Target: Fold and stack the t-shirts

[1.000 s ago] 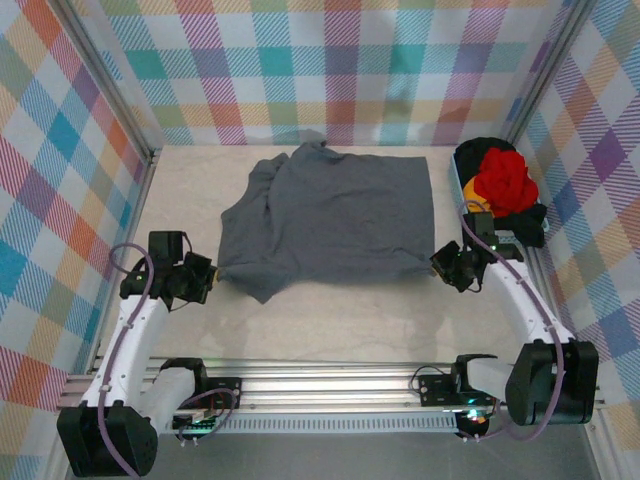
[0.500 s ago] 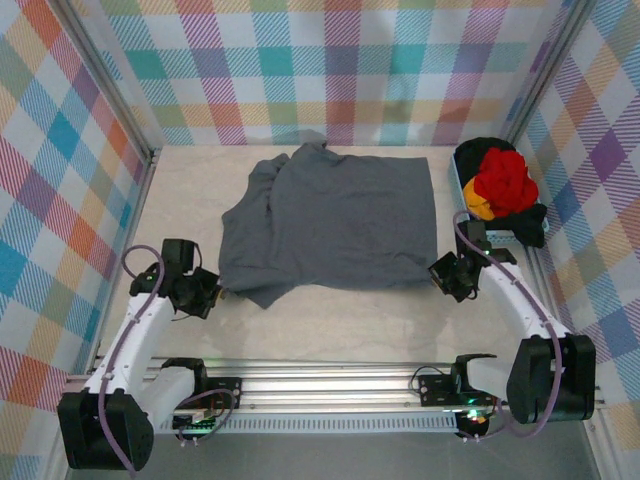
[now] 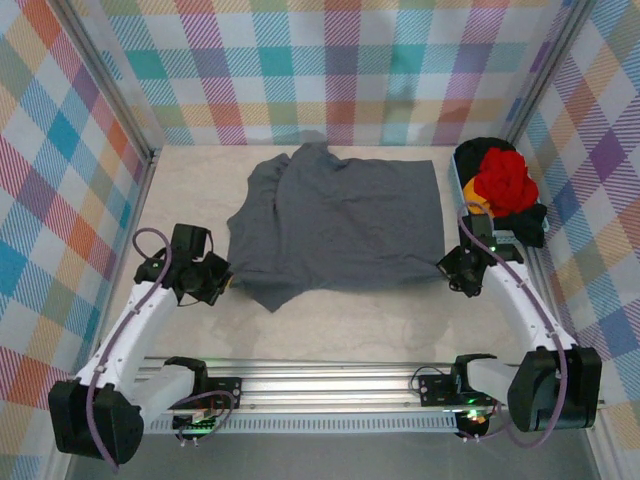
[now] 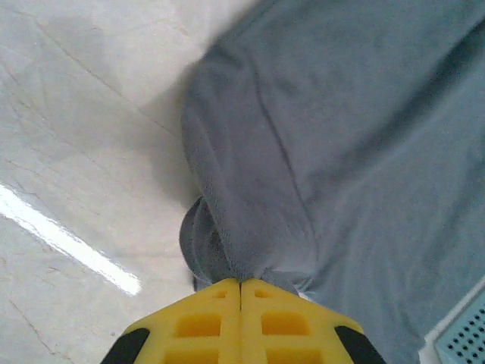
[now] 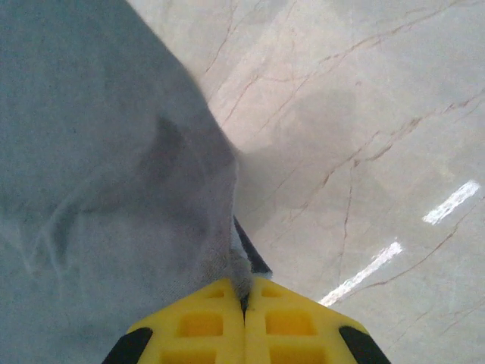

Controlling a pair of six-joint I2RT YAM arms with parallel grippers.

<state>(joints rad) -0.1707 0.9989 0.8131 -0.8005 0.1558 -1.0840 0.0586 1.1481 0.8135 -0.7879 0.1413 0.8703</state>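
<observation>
Marble bench (image 3: 350,320): slate-grey t-shirt (image 3: 340,220) spread flat, left side rumpled. Near hem corners clamped by left hand (image 3: 222,284) and right hand (image 3: 447,268). Red/yellow/black shirt pile (image 3: 503,185) far right.

grey t-shirt (image 3: 340,220): large, dark slate, spread mostly flat mid-table; bunched and folded over along its 9 o'clock side; red t-shirt (image 3: 503,180) crumpled in a heap with orange-yellow t-shirt (image 3: 476,203) and black t-shirt (image 3: 528,222) at 2 o'clock

Plaid walls (image 3: 330,70), pale marble table (image 3: 340,320).
Checked panels close three sides; glare streaks (image 5: 451,203) glint on the veined stone right of the right pincer (image 5: 244,292).
</observation>
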